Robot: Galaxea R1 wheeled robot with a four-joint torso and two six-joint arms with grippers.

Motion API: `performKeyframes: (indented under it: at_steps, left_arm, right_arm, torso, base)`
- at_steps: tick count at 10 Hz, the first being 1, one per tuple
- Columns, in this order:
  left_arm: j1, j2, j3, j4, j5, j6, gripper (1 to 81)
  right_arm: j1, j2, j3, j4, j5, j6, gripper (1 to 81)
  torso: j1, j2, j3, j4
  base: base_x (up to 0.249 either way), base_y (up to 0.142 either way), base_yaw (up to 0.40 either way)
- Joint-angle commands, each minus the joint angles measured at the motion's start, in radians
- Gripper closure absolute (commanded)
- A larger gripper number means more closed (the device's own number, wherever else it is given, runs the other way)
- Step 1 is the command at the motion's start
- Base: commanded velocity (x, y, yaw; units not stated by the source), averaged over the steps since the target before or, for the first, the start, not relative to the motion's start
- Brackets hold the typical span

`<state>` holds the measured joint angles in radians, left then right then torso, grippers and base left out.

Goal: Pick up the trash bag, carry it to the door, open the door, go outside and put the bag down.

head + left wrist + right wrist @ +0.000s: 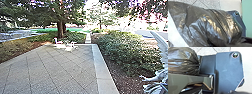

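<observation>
Black trash bag (209, 25) beside the robot's dark plate (228, 72), its folds gathered toward that plate. Looms larger at the left wrist, so probably nearer the left hand; its long axis I can't tell. Can't tell either whether left hand or right hand is clamped on anything. A set-down would need the bag clear of the plate — over open paving (57, 67). Beyond: shrubs (125, 47) to the right, white chairs (71, 45) — then a tree (60, 27).
</observation>
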<state>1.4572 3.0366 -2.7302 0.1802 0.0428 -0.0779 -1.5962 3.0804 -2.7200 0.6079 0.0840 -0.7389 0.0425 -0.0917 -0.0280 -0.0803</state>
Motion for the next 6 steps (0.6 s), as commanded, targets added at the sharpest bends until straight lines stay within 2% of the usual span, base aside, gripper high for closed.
performKeyframes:
  at_steps: [1, 6]
  left_arm:
    - [-0.053, 0.001, 0.001, 0.007, 0.049, 0.004, 81.1]
    - [-0.054, -0.001, 0.001, 0.005, 0.049, 0.004, 81.1]
  right_arm:
    - [0.035, 0.019, 0.017, -0.014, -0.079, -0.011, 1.0]
    - [0.034, 0.017, 0.017, -0.008, -0.079, -0.011, 1.0]
  torso:
    - [0.0, 0.0, 0.0, 0.0]
    - [-0.003, -0.001, 0.0, 0.0]
  base:
    - [0.112, 0.0, 0.0]
    - [0.112, 0.0, 0.0]
